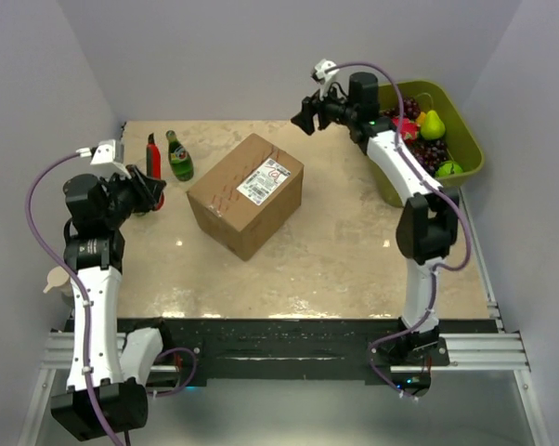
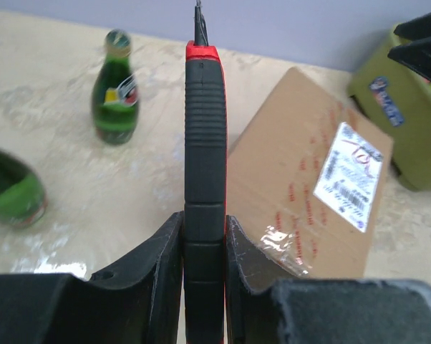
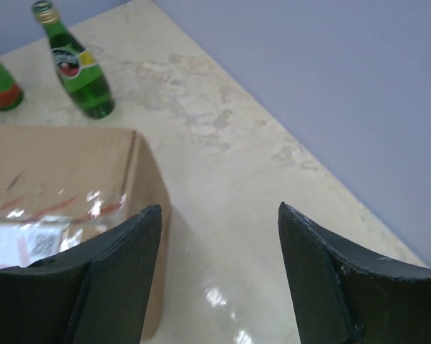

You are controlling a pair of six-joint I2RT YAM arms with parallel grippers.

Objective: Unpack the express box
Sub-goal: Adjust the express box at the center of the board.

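Note:
The express box [image 1: 247, 190], a brown carton sealed with clear tape and carrying a white label [image 1: 264, 180], sits in the middle of the table. My left gripper [image 1: 149, 190] is to the box's left, shut on a red and black utility knife [image 2: 205, 129] whose blade tip points away toward the back wall. In the left wrist view the box [image 2: 308, 179] lies just right of the knife. My right gripper [image 1: 304, 116] hovers open and holding nothing above the table behind the box's far corner. In the right wrist view its jaws [image 3: 219, 211] stand wide, with the box [image 3: 58, 186] at the lower left.
A green glass bottle [image 1: 178, 156] stands left of the box near the knife. The wrist views show a second green bottle [image 2: 11, 190] beside it. An olive tub [image 1: 468, 130] holding fruit sits at the back right corner. Walls close in on three sides.

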